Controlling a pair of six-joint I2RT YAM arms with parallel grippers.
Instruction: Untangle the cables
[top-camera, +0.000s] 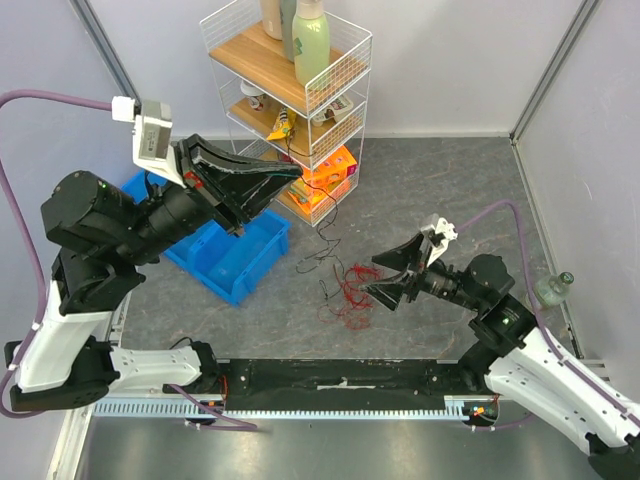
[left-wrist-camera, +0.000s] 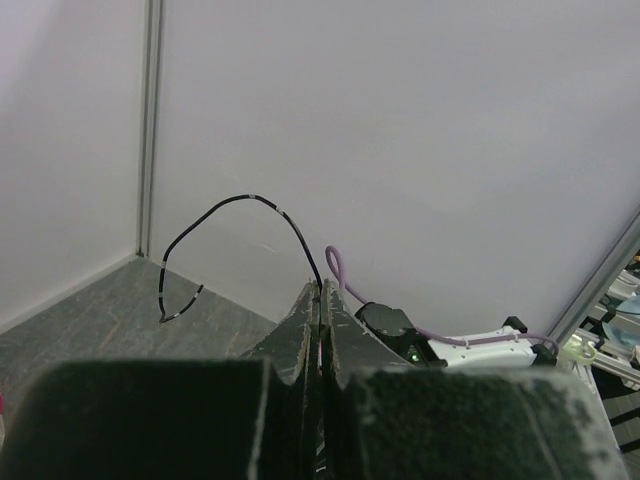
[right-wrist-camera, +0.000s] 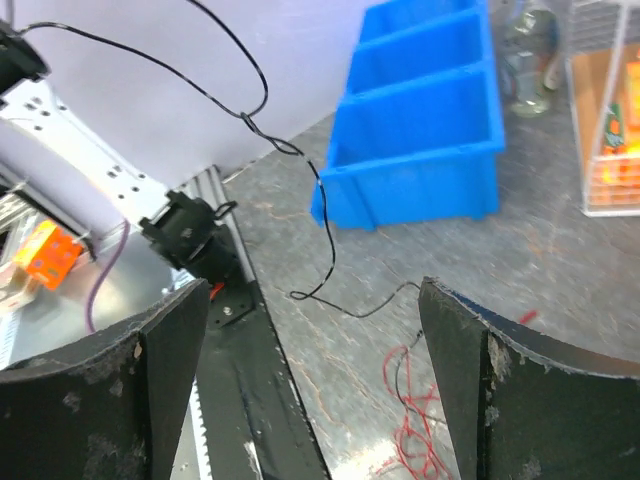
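The cables are a thin black wire and a red one. My left gripper (top-camera: 297, 172) is raised beside the wire rack and shut on the black cable (top-camera: 322, 215), which hangs from its tip down to the floor. In the left wrist view the black cable (left-wrist-camera: 250, 198) arcs out from the shut gripper (left-wrist-camera: 321, 290). The red cable (top-camera: 350, 292) lies in a loose tangle on the floor. My right gripper (top-camera: 376, 278) hovers just right of that tangle, open and holding nothing. In the right wrist view the gripper (right-wrist-camera: 312, 290) frames the black cable (right-wrist-camera: 326, 225) and the red cable (right-wrist-camera: 415, 432).
A wire rack (top-camera: 345, 60) with bottles and packets stands at the back. A blue bin (top-camera: 232, 255) sits left of the cables, also seen as the blue bin (right-wrist-camera: 420, 130). A small bottle (top-camera: 553, 290) stands at the right wall. A black rail (top-camera: 340, 378) runs along the near edge.
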